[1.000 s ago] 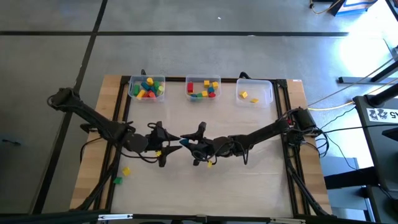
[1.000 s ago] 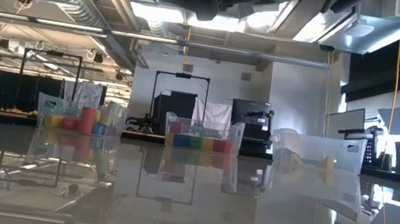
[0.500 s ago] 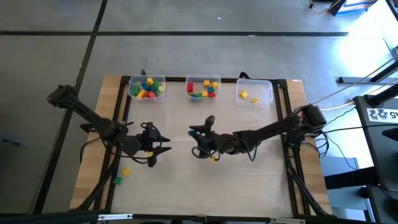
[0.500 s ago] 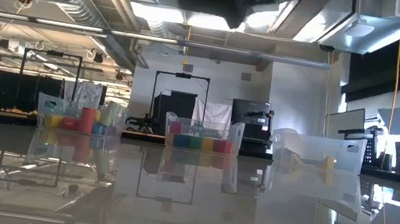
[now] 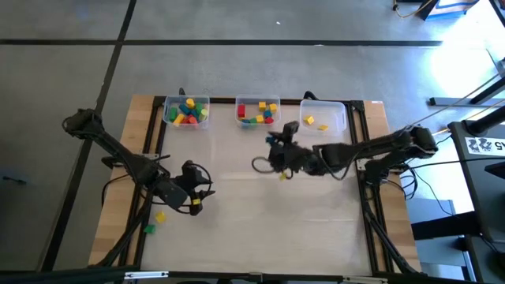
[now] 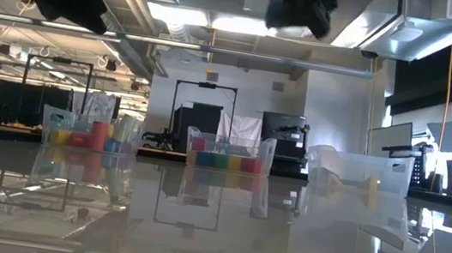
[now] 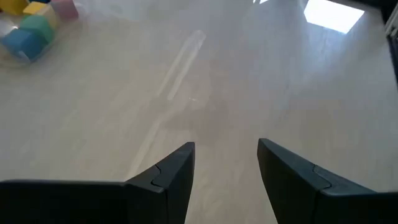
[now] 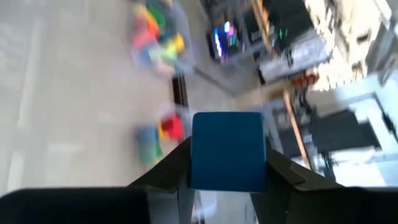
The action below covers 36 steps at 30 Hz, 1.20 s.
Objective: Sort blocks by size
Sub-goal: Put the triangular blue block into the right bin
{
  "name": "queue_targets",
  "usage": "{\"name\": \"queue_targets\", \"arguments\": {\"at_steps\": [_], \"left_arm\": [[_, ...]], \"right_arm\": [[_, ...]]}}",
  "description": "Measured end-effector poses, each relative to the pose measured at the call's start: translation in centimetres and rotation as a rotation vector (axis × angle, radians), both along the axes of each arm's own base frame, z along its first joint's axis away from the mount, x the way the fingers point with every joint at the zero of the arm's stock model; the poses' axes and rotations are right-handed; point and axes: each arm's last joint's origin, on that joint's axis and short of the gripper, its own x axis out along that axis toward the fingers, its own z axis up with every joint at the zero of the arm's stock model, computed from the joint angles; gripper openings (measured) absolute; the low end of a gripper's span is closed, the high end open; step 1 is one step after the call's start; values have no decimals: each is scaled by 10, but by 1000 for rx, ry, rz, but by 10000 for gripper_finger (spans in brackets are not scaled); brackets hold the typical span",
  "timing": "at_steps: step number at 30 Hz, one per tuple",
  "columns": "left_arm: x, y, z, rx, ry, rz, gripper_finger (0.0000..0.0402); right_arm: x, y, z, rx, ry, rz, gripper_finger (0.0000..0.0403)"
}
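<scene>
Three bins: left bin (image 5: 187, 112) and middle bin (image 5: 258, 111) each hold a heap of mixed blocks; right bin (image 5: 323, 117) holds only two yellow ones.
Done: most blocks appear binned, by judgement.
Left: yellow block (image 5: 160, 215) and green block (image 5: 148, 229) lie loose near the table's left edge.
In transit: blue block (image 8: 227, 150), pinched between the jaws of the right gripper (image 8: 227, 163), carried above the table between middle and right bins.
Left gripper (image 7: 225, 163): fingers spread, empty, over bare table near the loose blocks.
Next, likely: drop blue block, then fetch the two strays.
</scene>
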Motion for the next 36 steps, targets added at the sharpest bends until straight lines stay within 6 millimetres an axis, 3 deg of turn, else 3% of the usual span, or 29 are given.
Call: {"name": "queue_targets", "arguments": {"at_steps": [6, 20, 29, 36], "left_arm": [[2, -5, -7, 20, 28, -14, 171], [2, -6, -9, 35, 40, -24, 171], [3, -6, -9, 35, 39, -23, 171], [3, -6, -8, 39, 40, -27, 171]], "right_arm": [[-21, -48, -1, 78, 107, -169, 124], [-73, -147, -38, 303, 386, -557, 124], [-104, -185, -71, 463, 401, -694, 124], [-117, -195, -90, 519, 373, -733, 124]]}}
